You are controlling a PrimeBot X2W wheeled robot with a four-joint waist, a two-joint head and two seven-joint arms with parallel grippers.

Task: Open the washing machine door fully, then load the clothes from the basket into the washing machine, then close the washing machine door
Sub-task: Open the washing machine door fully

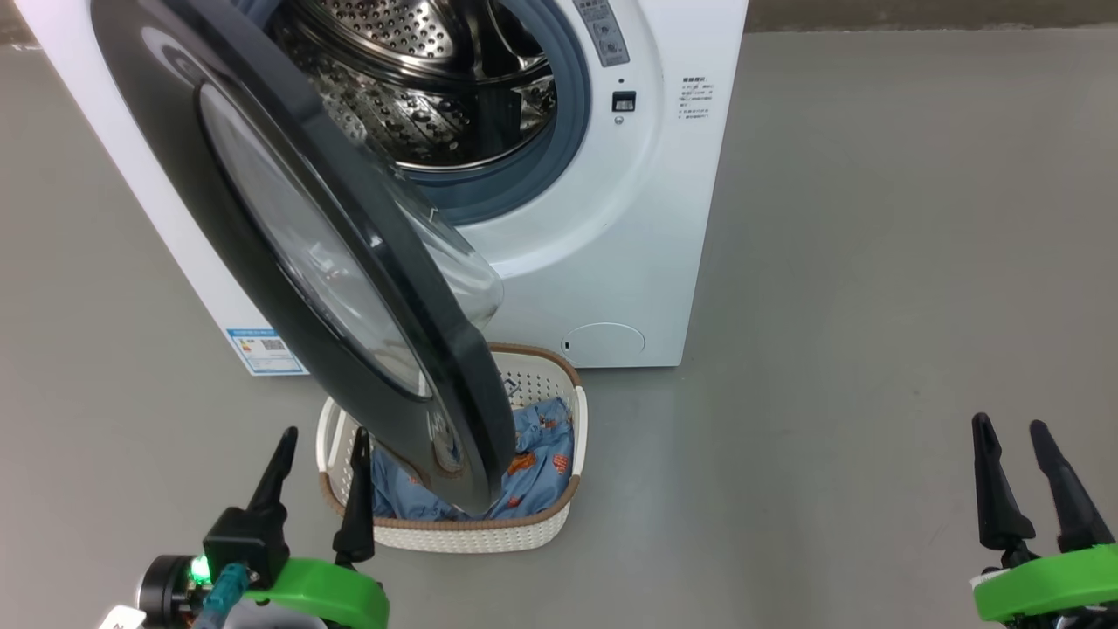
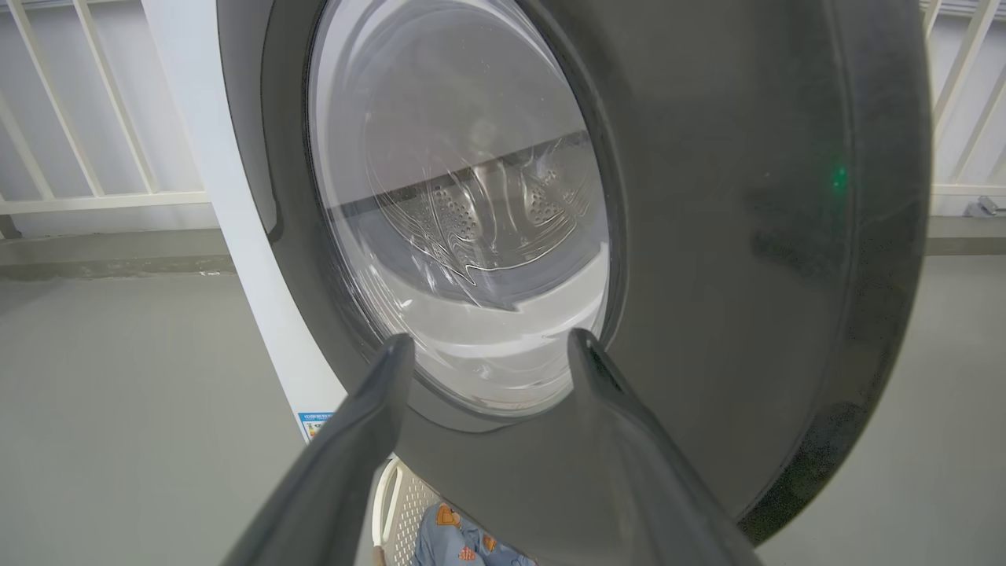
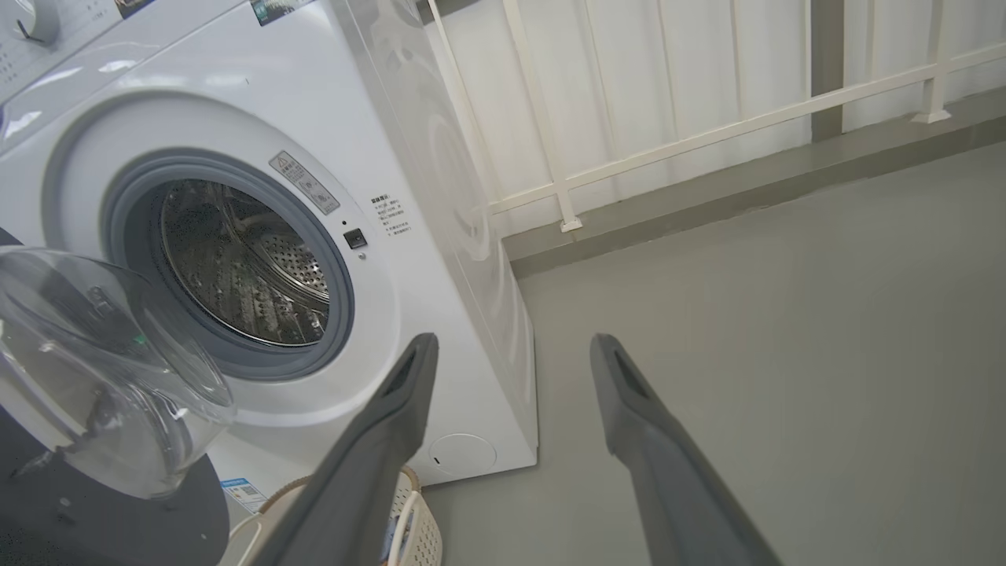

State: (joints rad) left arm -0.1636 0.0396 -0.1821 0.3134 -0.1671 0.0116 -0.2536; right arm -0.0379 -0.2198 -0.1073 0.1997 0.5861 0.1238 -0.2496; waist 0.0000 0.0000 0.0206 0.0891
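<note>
— Where's the door?
— The door (image 1: 306, 262) hangs swung out from the washing machine (image 1: 611, 218), directly ahead of the left tool (image 1: 324, 432). In the left wrist view its glossy black ring and bulging glass window stand just beyond that tool's fingers (image 2: 369, 409). Whether either finger touches the ring, I cannot tell.
— Is that tool holding anything?
— No. It is released: both fingers are spread, with nothing between them.
— And the clothes?
— The clothes (image 1: 541, 463), light blue with orange-brown prints, lie in the basket (image 1: 472, 533). The basket sits on the floor (image 1: 873, 262) just ahead of the left tool and a little to its right. In the head view the door's lower edge covers the middle of the basket, and the tool's right finger crosses the basket's near left rim.
— What's past the door?
— The steel drum (image 1: 419, 79), ringed by a grey-blue seal (image 1: 572, 131), further ahead of the left tool. Low on the machine's front there is a round flap (image 1: 603, 339) beyond the basket, and a blue sticker (image 1: 258, 349) beside the door's lower left.
— The right tool?
— The right tool (image 1: 1009, 421) is released too, fingers spread and gripping nothing. It sits over bare floor, well apart from the basket and the machine, which lie ahead and to its left. In its wrist view a white railing (image 3: 707, 134) runs beyond its fingertips.
</note>
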